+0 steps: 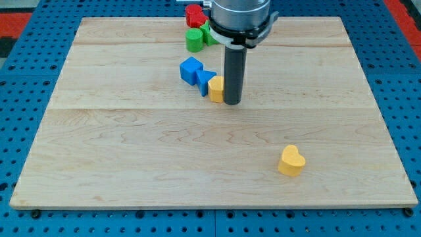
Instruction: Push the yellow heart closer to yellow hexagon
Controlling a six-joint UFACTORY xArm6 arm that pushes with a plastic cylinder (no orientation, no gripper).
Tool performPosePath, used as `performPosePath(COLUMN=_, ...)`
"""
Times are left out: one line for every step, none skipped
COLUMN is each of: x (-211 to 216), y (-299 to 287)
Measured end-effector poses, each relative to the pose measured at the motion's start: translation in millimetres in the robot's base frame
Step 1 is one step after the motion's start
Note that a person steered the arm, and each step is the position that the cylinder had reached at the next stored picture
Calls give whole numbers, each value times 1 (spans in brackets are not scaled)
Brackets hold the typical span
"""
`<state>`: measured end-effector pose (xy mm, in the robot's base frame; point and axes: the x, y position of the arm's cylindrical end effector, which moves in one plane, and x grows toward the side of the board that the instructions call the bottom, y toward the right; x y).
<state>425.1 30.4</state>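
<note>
The yellow heart lies alone toward the view's bottom right of the wooden board. The yellow hexagon sits near the board's middle top, partly hidden by the rod, touching a blue block on its left. My tip rests on the board right against the yellow hexagon's right side, far up and left of the yellow heart.
A second blue block sits just left of the first. A green cylinder, another green block and a red block cluster at the view's top, beside the arm's body. Blue pegboard surrounds the board.
</note>
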Motion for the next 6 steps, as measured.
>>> performPosePath(x=24, y=40)
performPosePath(x=30, y=91)
performPosePath(x=63, y=136)
performPosePath(x=129, y=194)
performPosePath(x=183, y=169)
performPosePath(x=171, y=136)
